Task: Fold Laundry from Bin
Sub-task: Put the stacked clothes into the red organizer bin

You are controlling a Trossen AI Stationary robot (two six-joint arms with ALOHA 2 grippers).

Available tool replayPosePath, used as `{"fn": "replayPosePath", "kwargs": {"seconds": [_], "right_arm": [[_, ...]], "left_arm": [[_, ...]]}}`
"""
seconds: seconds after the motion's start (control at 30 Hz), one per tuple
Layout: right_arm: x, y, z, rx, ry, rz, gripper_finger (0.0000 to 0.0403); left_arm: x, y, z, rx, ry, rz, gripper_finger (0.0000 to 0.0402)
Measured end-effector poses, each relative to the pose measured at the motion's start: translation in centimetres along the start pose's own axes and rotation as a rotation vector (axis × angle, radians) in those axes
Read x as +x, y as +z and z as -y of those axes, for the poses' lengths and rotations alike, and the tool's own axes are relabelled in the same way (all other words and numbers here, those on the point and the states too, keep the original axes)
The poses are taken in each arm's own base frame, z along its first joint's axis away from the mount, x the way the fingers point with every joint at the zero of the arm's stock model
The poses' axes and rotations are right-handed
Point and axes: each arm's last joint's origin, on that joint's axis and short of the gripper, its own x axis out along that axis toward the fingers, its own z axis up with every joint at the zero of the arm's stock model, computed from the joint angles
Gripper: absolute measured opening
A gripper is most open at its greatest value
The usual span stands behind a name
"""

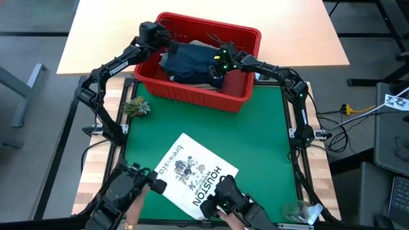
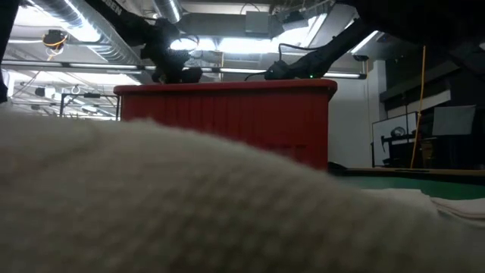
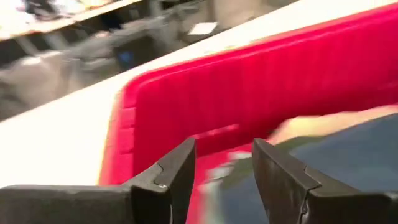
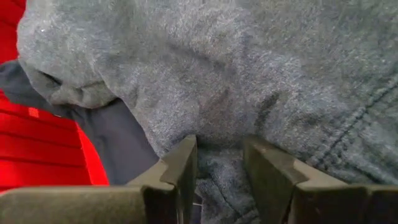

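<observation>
Green mat (image 1: 262, 137), ceiling lights; left jaws spread, right jaws parted against laundry (image 4: 261, 81).

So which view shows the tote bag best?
The high view: the tote bag lies flat on the green mat, its HOUSTON print readable. The low view shows blurred white weave, probably the bag up close. Neither wrist view shows it.

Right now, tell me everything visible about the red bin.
The red bin is a rectangular plastic basket with sloping, ribbed walls. It stands upright at the far edge of the green mat, partly on the pale tabletop behind. Dark garments fill it. Both end effectors reach inside: the left end effector open by a wall, the right end effector against grey cloth.
</observation>
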Motion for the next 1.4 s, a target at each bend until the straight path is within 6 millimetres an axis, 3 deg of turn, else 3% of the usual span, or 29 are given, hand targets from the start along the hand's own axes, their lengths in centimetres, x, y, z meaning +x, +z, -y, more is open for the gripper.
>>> {"fn": "replayPosePath", "kwargs": {"seconds": [0.2,0.37,0.5,0.73,0.9,1.17,1.4], "right_arm": [[-0.6,1.1,-0.5,-0.007,0.006,0.023,0.0131],[-1.8,2.8,-1.3,-0.008,0.007,0.027,0.0131],[-3.3,4.4,-2.1,-0.008,0.003,0.026,0.0131],[-4.7,6.4,-2.7,-0.022,-0.098,0.119,0.0131],[-3.7,5.7,-2.2,-0.008,-0.134,0.070,0.0131],[-1.5,3.5,-1.2,0.017,-0.188,-0.074,0.0131],[0.3,2.2,-0.2,0.027,-0.244,-0.127,0.0131]], "left_arm": [[-0.5,0.3,2.0,-0.193,-0.280,0.013,0.0153],[-1.0,0.0,4.3,-0.219,-0.473,-0.045,0.0153],[-1.5,-0.8,5.8,-0.141,-0.487,-0.135,0.0153],[-1.9,-1.8,6.6,-0.003,-0.465,-0.219,0.0153],[-1.8,-2.5,6.6,0.023,-0.448,-0.248,0.0153],[-1.1,-6.8,6.3,0.049,-0.340,-0.365,0.0153],[-0.7,-8.5,5.3,0.036,-0.312,-0.402,0.0153]]}}
